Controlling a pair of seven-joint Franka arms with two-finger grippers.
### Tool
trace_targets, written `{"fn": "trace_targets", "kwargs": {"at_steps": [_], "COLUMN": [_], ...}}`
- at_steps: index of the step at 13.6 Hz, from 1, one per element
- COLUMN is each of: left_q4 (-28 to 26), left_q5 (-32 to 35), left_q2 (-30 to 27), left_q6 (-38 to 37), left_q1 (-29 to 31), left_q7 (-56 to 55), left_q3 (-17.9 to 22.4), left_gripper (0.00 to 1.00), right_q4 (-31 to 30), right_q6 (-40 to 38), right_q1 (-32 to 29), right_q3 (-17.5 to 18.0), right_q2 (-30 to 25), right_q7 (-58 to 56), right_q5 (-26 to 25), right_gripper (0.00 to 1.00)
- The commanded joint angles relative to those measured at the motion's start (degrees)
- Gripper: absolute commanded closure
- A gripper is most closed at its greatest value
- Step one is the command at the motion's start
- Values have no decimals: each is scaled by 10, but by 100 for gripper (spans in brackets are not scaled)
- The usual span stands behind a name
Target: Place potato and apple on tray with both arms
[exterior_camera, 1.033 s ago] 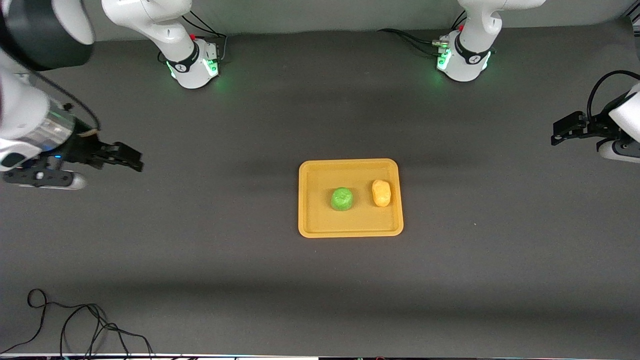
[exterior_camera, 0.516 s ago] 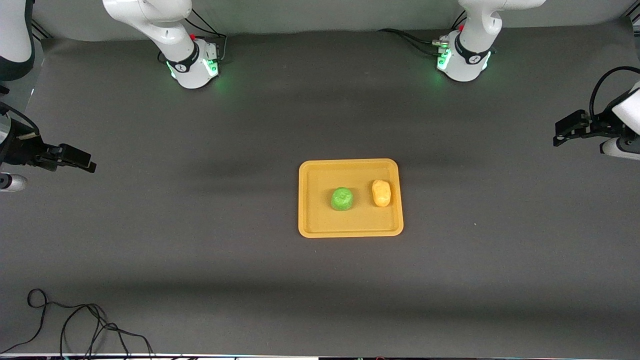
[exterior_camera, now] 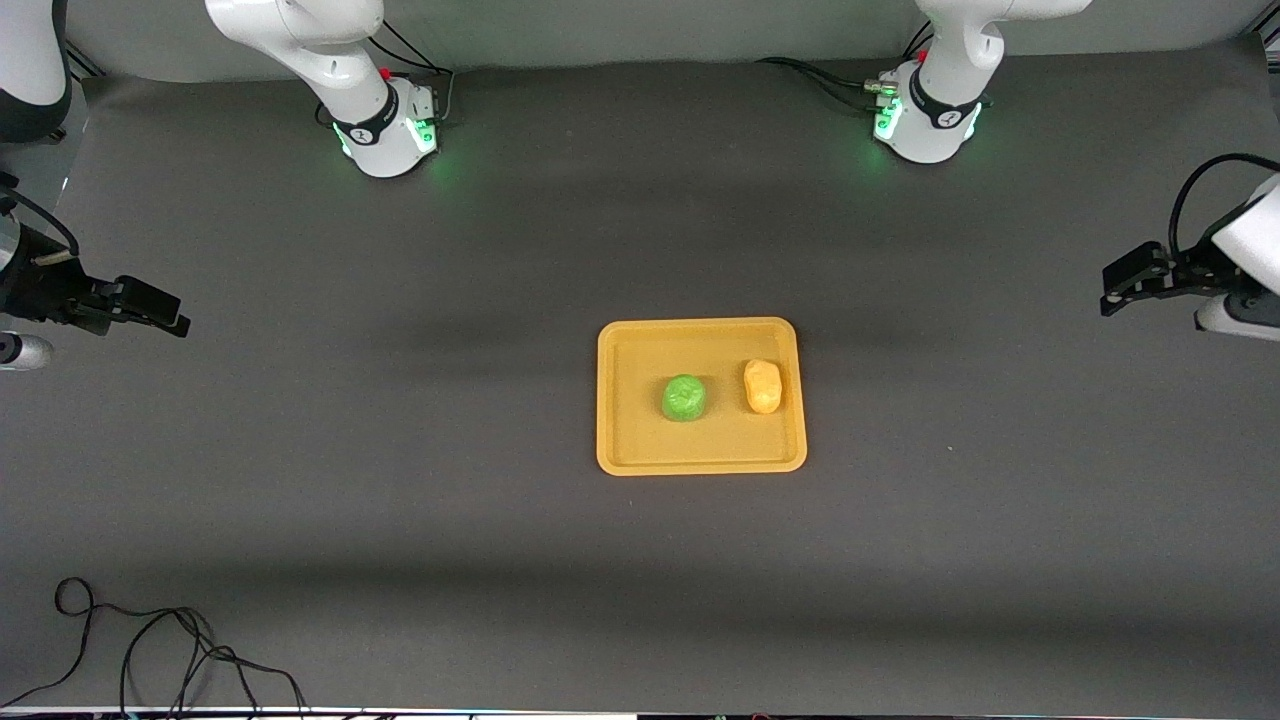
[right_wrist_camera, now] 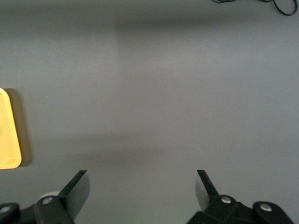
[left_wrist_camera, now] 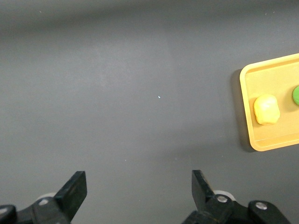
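Note:
The yellow-orange tray [exterior_camera: 625, 440] lies at the middle of the table. The green apple [exterior_camera: 684, 397] and the yellow-orange potato [exterior_camera: 763, 386] both rest on it, apart, the potato toward the left arm's end. The left wrist view shows the tray's end [left_wrist_camera: 261, 142] with the potato [left_wrist_camera: 266, 109] and a sliver of the apple [left_wrist_camera: 295, 94]. My left gripper [exterior_camera: 1118, 283] hangs open and empty over the bare table at the left arm's end; it also shows in the left wrist view [left_wrist_camera: 139, 186]. My right gripper [exterior_camera: 160, 312] is open and empty over the right arm's end [right_wrist_camera: 142, 185].
The two arm bases [exterior_camera: 385, 125] [exterior_camera: 925, 115] stand along the table's farthest edge. A loose black cable [exterior_camera: 150, 650] lies at the table's near corner on the right arm's end. The right wrist view shows only the tray's rim [right_wrist_camera: 9, 135].
My right gripper has drawn back from the tray toward the right arm's end of the table. My left gripper has shifted only slightly. The apple and potato have not moved.

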Motion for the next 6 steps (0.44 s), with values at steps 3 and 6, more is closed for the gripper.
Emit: {"fn": "trace_targets", "kwargs": {"at_steps": [3, 6], "left_q4": [-2, -8], "left_q5": [4, 3], "left_q2": [-3, -2], "left_q6": [-3, 2], "left_q1": [-1, -1], "left_q7": [-16, -15], "left_q3": [-4, -4], "left_gripper": [0, 0], "right_q4": [-3, -3], "right_q6": [-12, -12], "right_q1": [0, -4], "right_q3": [1, 1], "right_q2": [-9, -8], "right_q7": [-11, -11], "right_q5": [-12, -11], "right_gripper": [0, 0]}}
